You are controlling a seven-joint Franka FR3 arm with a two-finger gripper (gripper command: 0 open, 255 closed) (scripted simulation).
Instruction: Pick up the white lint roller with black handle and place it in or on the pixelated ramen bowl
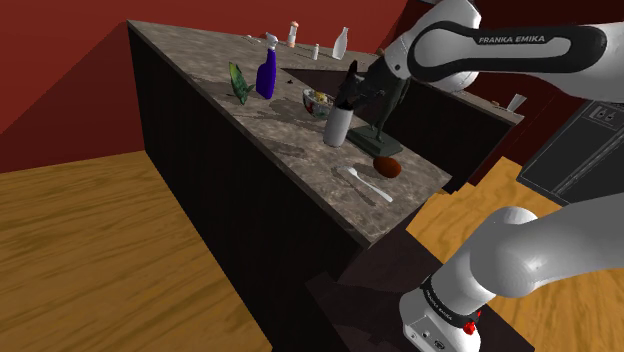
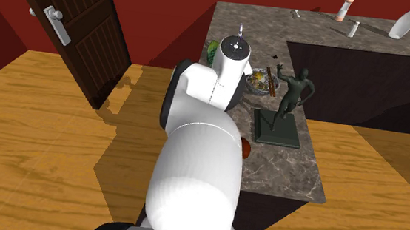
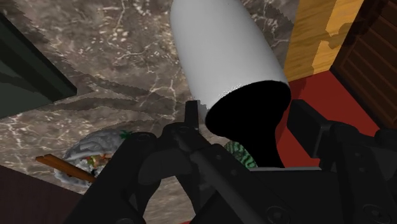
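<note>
Currently: claw (image 1: 349,96) clamped on black handle of lint roller (image 1: 338,127), white roll downward, beside ramen bowl (image 1: 317,100) on counter (image 1: 300,152).

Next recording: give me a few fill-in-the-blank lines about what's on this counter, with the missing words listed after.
1. The lint roller has a white body and a ____ handle.
2. The spray bottle standing on the counter is ____.
3. The white ____ lies flat on the counter, next to the brown rounded object.

Missing words: black; blue; fork.
</note>
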